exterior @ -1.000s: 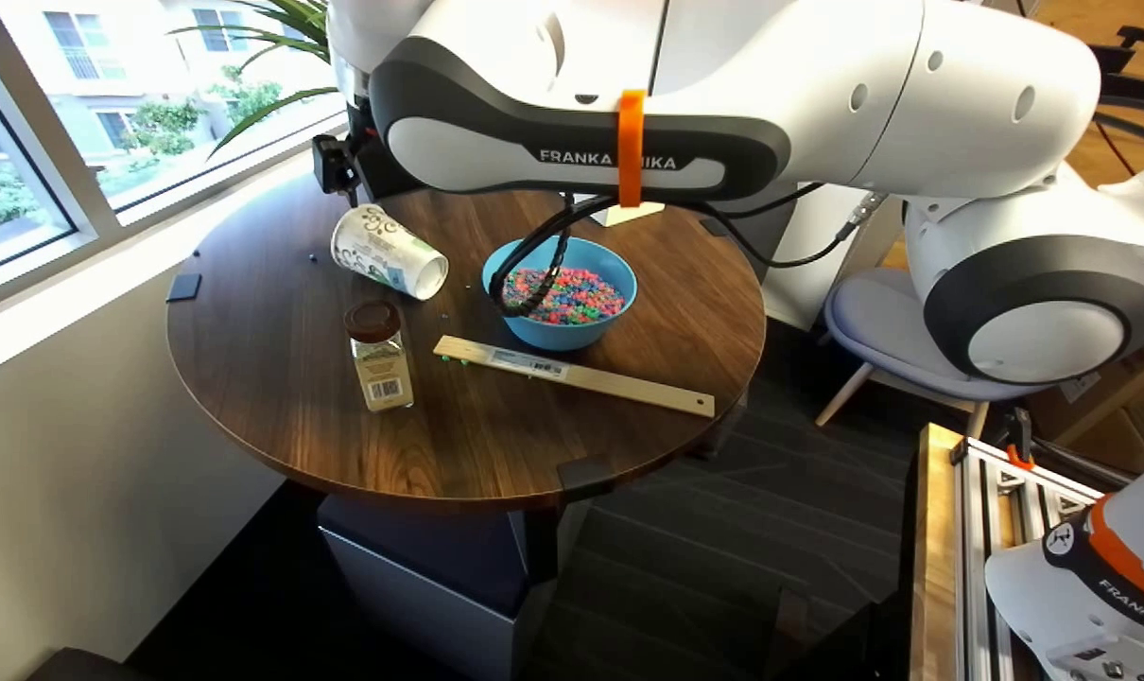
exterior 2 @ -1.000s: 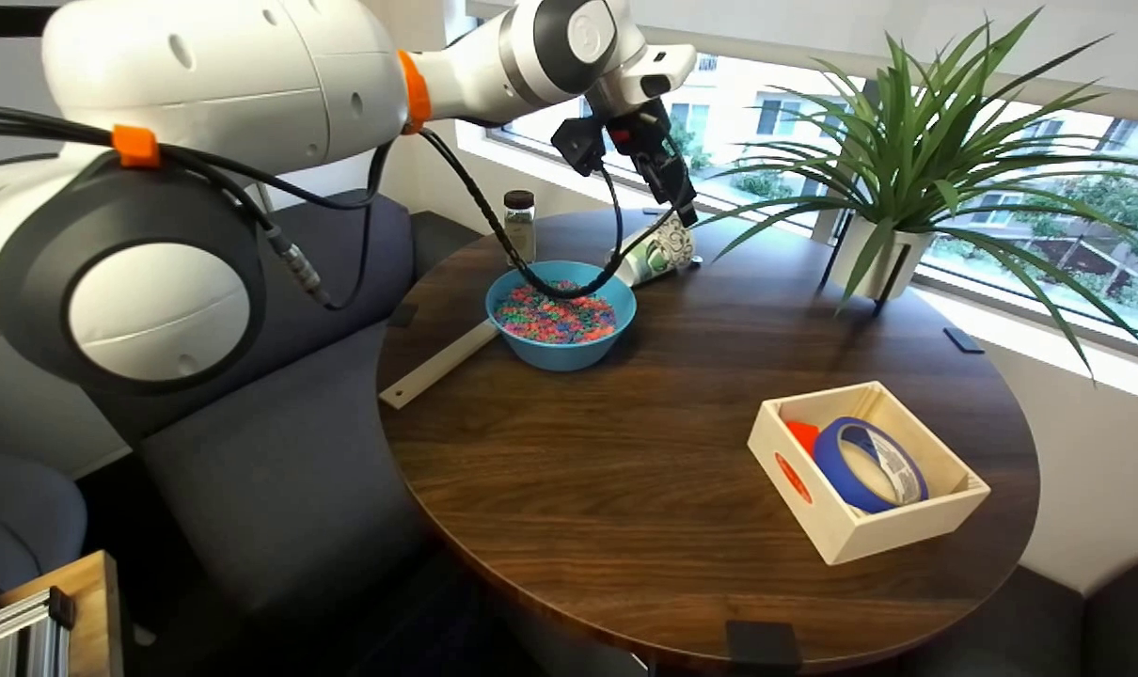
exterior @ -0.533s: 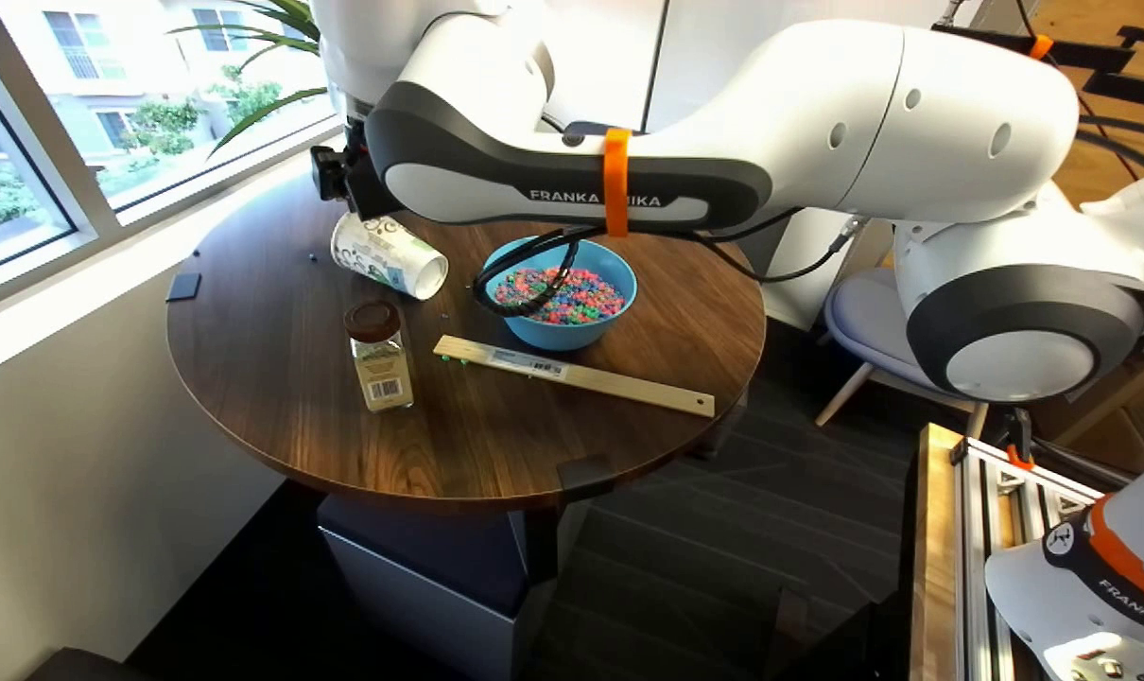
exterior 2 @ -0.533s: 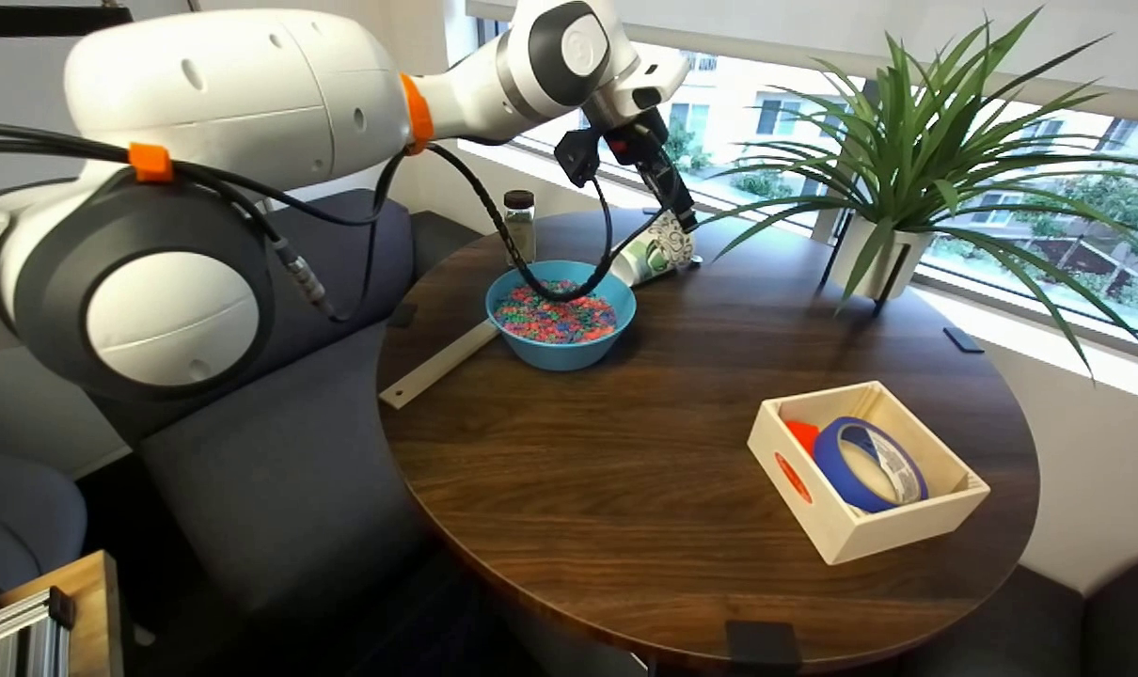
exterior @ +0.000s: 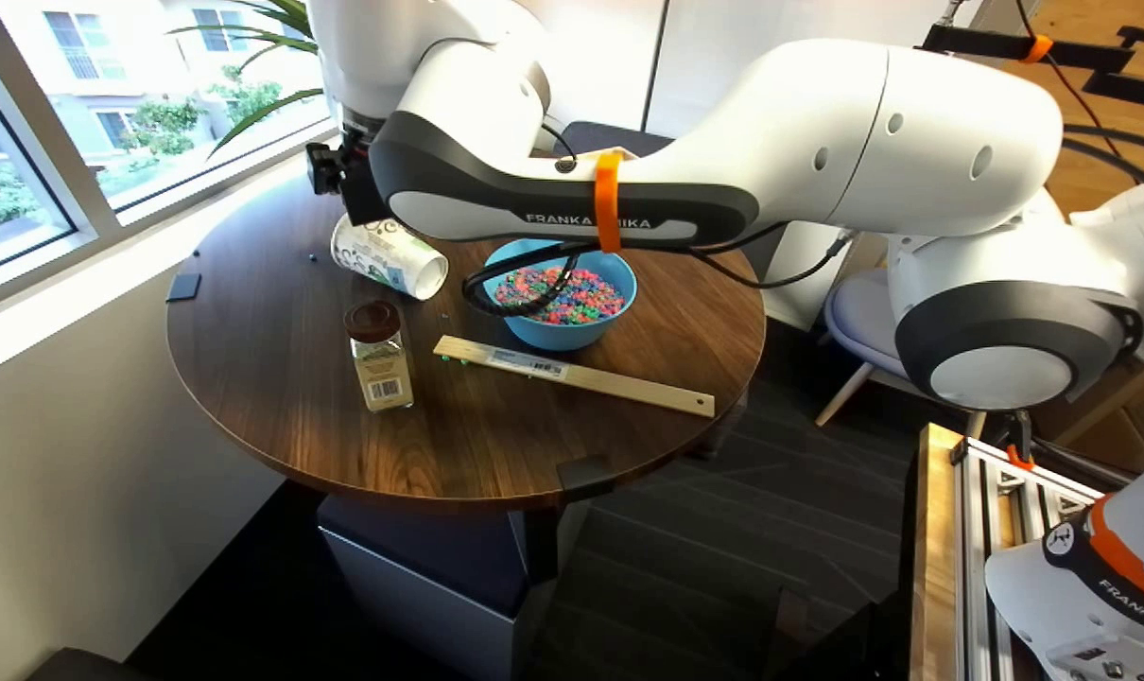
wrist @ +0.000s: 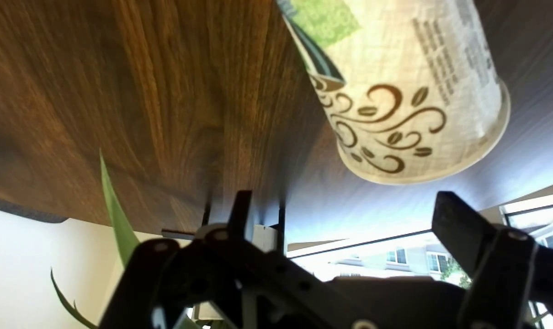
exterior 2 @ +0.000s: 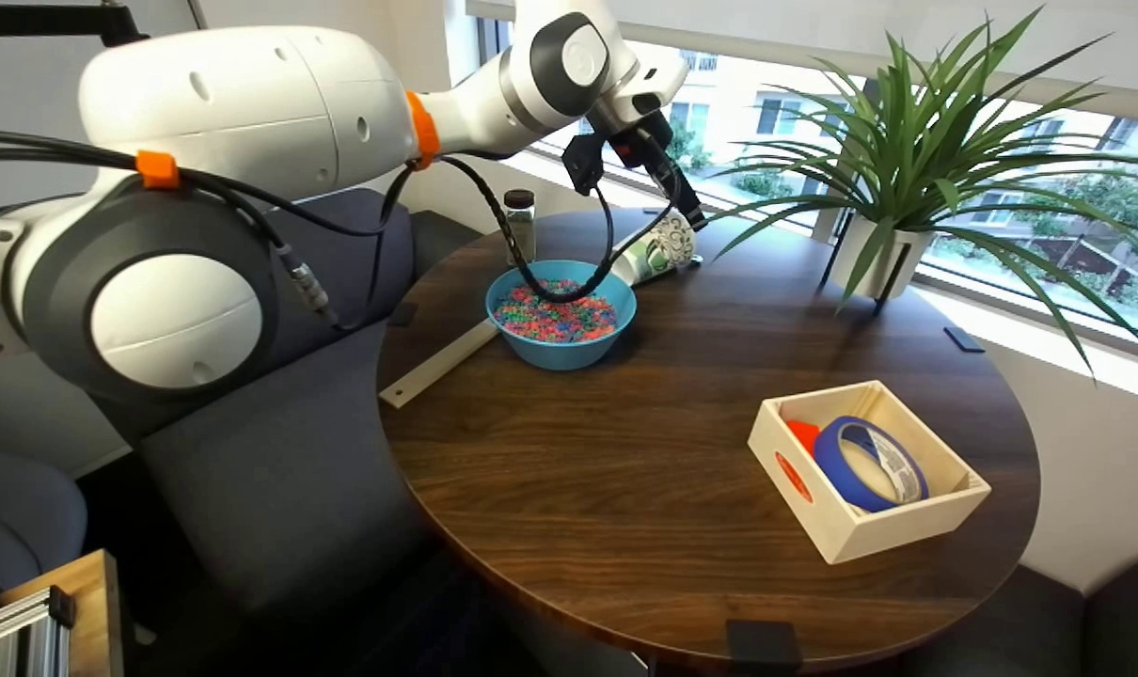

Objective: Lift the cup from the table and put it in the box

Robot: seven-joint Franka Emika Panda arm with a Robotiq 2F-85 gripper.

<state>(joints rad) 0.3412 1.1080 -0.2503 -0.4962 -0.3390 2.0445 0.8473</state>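
Note:
The white cup (exterior: 388,257) with leafy print lies on its side on the round dark wood table (exterior: 496,435). In the wrist view the cup (wrist: 395,87) fills the upper right, its wide rim end towards my gripper (wrist: 345,201). The two fingertips stand far apart there, with a gap between them and the rim, and nothing between them. An exterior view has the gripper (exterior 2: 695,224) just at the cup's (exterior 2: 668,243) rim end; contact cannot be judged there. The pale wooden box (exterior 2: 809,498) stands across the table, holding blue tape and something red.
A blue bowl (exterior 2: 560,353) of coloured beads stands near the cup's narrow end. Close by are a brown-capped jar (exterior: 381,364) and a flat wooden ruler (exterior: 591,378). A potted plant (exterior 2: 884,235) spreads its leaves by the window, towards the gripper. Black cables hang over the bowl.
The arm has come down, and the gripper has sunk slightly and shifted a little at the cup's rim end. Cup and box have kept their places.

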